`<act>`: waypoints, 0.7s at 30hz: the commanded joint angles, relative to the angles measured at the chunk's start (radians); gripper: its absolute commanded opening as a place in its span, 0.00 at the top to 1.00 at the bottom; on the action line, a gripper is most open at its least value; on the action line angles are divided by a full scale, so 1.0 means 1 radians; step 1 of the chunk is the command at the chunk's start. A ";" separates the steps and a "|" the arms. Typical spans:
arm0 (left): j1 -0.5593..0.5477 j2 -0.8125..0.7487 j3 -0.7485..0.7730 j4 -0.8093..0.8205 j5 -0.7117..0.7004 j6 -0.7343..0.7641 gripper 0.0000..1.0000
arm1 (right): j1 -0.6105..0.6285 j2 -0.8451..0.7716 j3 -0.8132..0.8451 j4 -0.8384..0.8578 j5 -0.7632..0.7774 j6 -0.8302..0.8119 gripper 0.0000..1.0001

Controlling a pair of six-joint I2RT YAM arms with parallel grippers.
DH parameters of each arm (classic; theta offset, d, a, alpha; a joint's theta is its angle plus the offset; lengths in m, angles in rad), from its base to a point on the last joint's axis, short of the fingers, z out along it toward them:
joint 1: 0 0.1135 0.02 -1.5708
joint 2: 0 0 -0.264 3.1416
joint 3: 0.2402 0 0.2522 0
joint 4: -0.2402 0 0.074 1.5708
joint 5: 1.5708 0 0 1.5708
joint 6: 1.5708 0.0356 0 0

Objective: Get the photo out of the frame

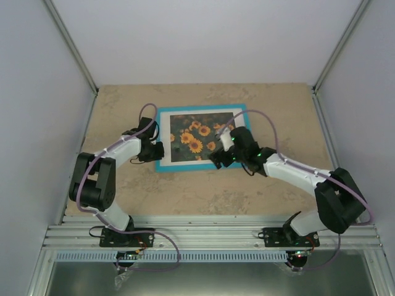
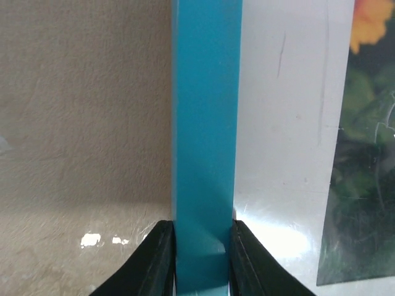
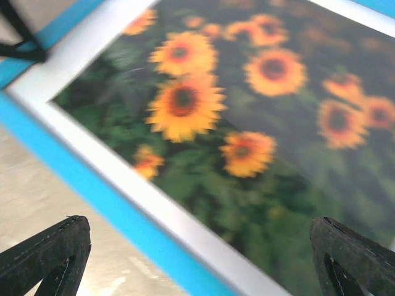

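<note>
Left gripper (image 2: 202, 246) clamped on left rail of frame (image 2: 205, 111), right gripper (image 3: 197, 259) wide open above photo (image 3: 247, 123), which sits face-up inside frame at centre of top view; risk: one-sided pinch slips and frame pivots if right pushes down.

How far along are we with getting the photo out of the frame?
Done: nothing yet. The photo sits inside the frame, which lies face up on the table.
In hand: the left gripper is clamped across the frame's left bar. The right gripper hangs wide open over the sunflowers, holding nothing.
Left: the whole removal, probably turning the frame over to reach its back, then drawing the photo out.
</note>
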 commanded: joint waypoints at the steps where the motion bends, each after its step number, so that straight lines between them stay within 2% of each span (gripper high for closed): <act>1: 0.000 -0.067 0.038 -0.017 0.006 -0.021 1.00 | 0.177 -0.027 -0.020 0.003 0.162 -0.146 0.02; 9: 0.000 -0.140 0.068 -0.066 0.028 -0.029 1.00 | 0.424 0.032 -0.026 0.035 0.427 -0.238 0.02; 15: 0.000 -0.197 0.057 -0.076 0.033 -0.040 1.00 | 0.520 0.108 -0.026 0.106 0.614 -0.307 0.02; 21: 0.000 -0.222 0.035 -0.064 0.049 -0.041 1.00 | 0.565 0.227 0.005 0.203 0.793 -0.381 0.02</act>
